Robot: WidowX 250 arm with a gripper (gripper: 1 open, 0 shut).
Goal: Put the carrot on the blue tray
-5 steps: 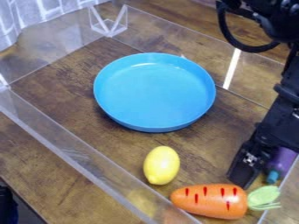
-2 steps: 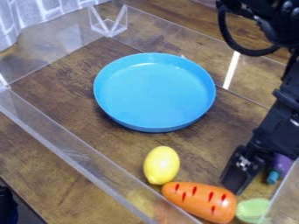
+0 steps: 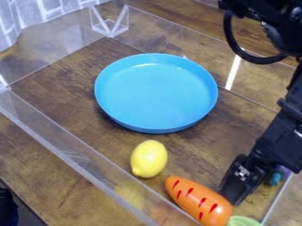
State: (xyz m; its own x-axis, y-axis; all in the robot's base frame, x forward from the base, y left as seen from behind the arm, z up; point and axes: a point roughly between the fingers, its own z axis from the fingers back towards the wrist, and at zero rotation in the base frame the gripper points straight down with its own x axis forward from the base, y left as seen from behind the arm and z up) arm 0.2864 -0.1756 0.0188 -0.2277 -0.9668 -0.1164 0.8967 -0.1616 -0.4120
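The carrot (image 3: pixel 197 200) lies flat on the wooden desk (image 3: pixel 71 84) at the lower right, its orange body with dark grooves angled from upper left down to lower right, and its pale green top (image 3: pixel 245 222) cut by the bottom edge of the view. It sits well apart from the tray (image 3: pixel 156 92), which rests empty near the middle of the desk, round, bright blue, with a low rim.

Just to the right of the carrot stands the claw (image 3: pixel 245 174), a dark, black-fingered tool pointing steeply down toward the desk. Its jaws are spread wide, and nothing sits between them. One finger (image 3: pixel 236 173) comes down close beside the carrot's right side; whether it touches the carrot cannot be told. A bit of purple and light green shows behind the claw, too hidden to identify.

A lemon (image 3: pixel 147 159) lies left of the carrot, near it but apart, between the carrot and the tray's front rim.

Clear plastic walls (image 3: pixel 53 132) fence the desk on the left and front sides. The black arm (image 3: pixel 283 53) rises along the right edge, with looping cables at the top.
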